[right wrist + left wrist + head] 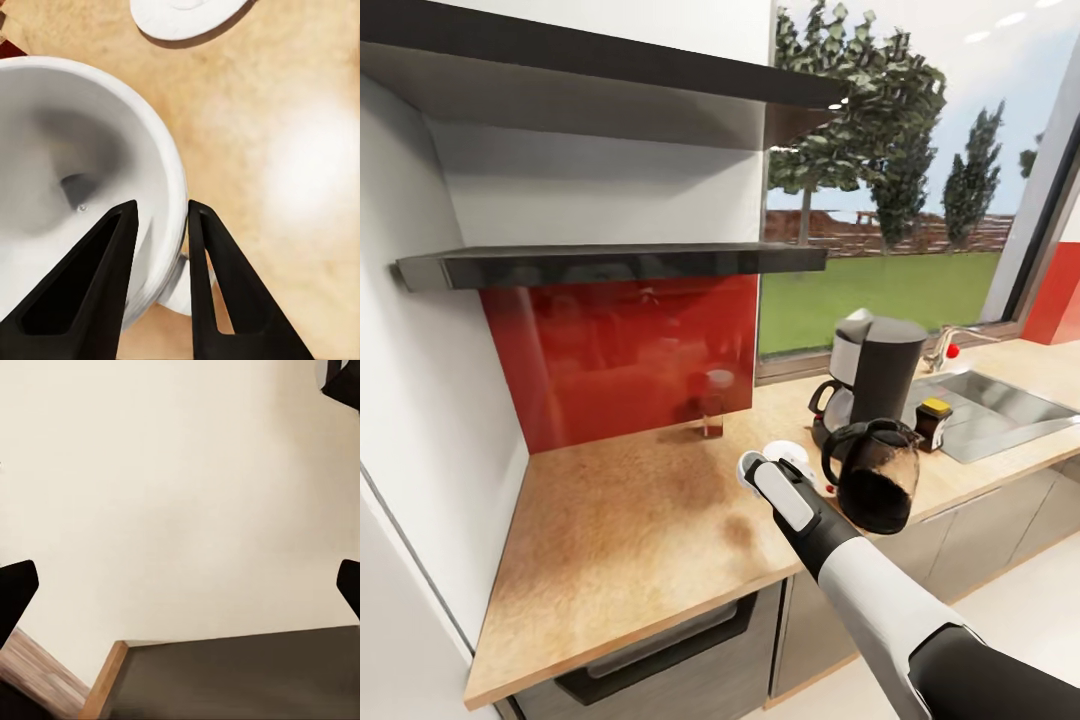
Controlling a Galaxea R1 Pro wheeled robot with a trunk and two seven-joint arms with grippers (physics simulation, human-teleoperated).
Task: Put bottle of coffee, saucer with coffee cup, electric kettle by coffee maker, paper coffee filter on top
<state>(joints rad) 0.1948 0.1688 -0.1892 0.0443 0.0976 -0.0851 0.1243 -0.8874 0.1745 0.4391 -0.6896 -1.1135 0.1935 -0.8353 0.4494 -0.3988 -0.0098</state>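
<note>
- Left gripper point(180, 585): black fingertips spread wide, nothing held, parked over the floor.
- Right gripper point(157, 247): pinches the white ceramic coffee cup's point(67, 172) rim, carrying it above the wooden countertop point(630, 520) towards the white round saucer point(187, 15).
- Black-and-silver coffee maker point(875, 375), dark glass electric kettle point(875, 475) next to it, so the saucer sits beside them.

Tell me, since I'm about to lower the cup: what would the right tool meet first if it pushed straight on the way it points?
Probably the bare countertop. The right tool grips the coffee cup by its rim, and the saucer lies off to one side, apart from the cup. Depth is hard to judge.
</note>
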